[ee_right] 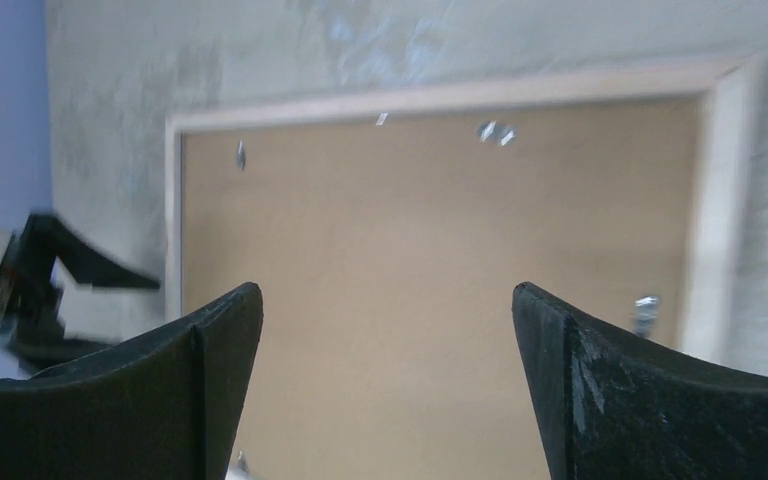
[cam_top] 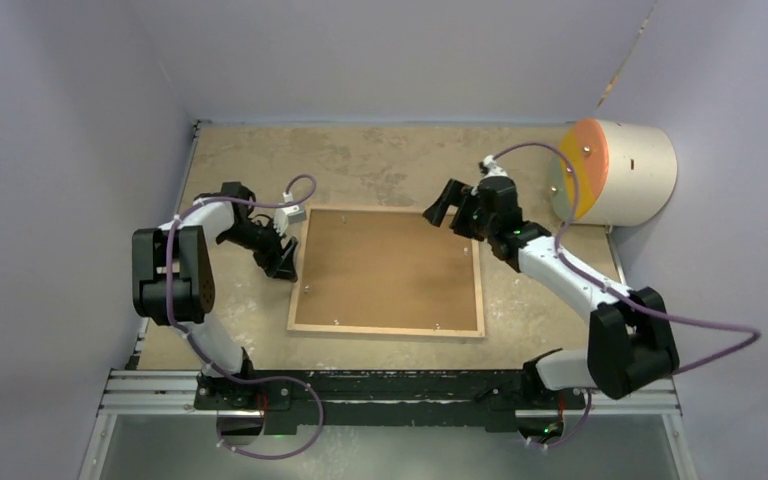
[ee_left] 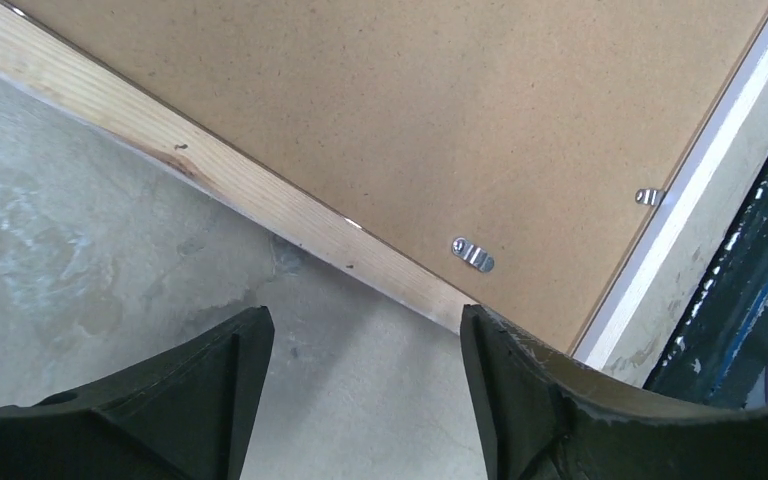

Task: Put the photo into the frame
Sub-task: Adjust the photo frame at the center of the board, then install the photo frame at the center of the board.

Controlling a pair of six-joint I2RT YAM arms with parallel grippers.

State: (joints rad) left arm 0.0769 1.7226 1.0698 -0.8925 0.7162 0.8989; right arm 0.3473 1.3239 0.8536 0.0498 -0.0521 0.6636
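Front face of frame (cam_top: 385,330) hidden, it lies back up. Left wrist view cuts frame off at top and left edges. Right wrist view blurred, clips (ee_right: 496,132) smeared. Top view: clips too small to tell their turn.

Worn, mottled beige surface (cam_top: 380,165) under everything. Plain brown backing board (cam_top: 390,268) lying flat at its centre. At the 2 o'clock corner, a cream cylinder (cam_top: 635,170) on its side, orange end face (cam_top: 585,165) turned toward 9 o'clock. Along 6 o'clock, an aluminium rail (cam_top: 410,400). Pale lilac walls (cam_top: 60,120) from 9 through 12 to 3 o'clock.
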